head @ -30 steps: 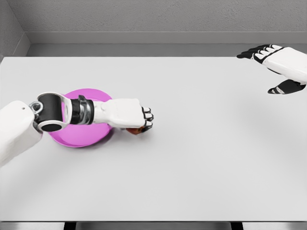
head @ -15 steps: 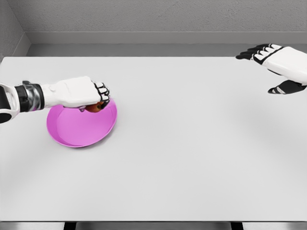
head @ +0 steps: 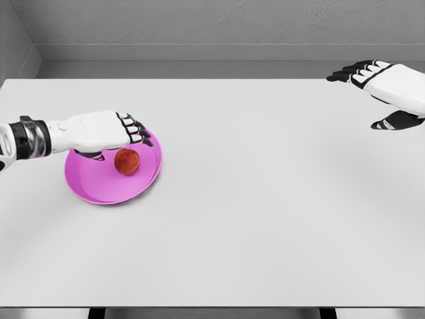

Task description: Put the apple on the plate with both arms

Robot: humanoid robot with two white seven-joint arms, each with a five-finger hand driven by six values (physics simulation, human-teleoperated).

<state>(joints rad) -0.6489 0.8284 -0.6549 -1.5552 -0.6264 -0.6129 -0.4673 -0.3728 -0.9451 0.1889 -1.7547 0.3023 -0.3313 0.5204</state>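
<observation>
Centrally at the left of the frame, the white left hand [head: 99,131] hovers over the far rim of the round magenta plate [head: 93,189], its black-tipped fingers [head: 136,129] loosened and extended, holding nothing. Just below and in front of those fingers, the small red apple [head: 127,161] rests on the plate, apart from the hand, slightly right of the plate's middle. At the upper right edge, the white right hand [head: 385,90] is raised above the tabletop, fingers spread, thumb hanging down, empty. Both sit over a plain light-grey tabletop [head: 265,212]; behind it, a grey wall [head: 219,23] spans the top of the frame.
</observation>
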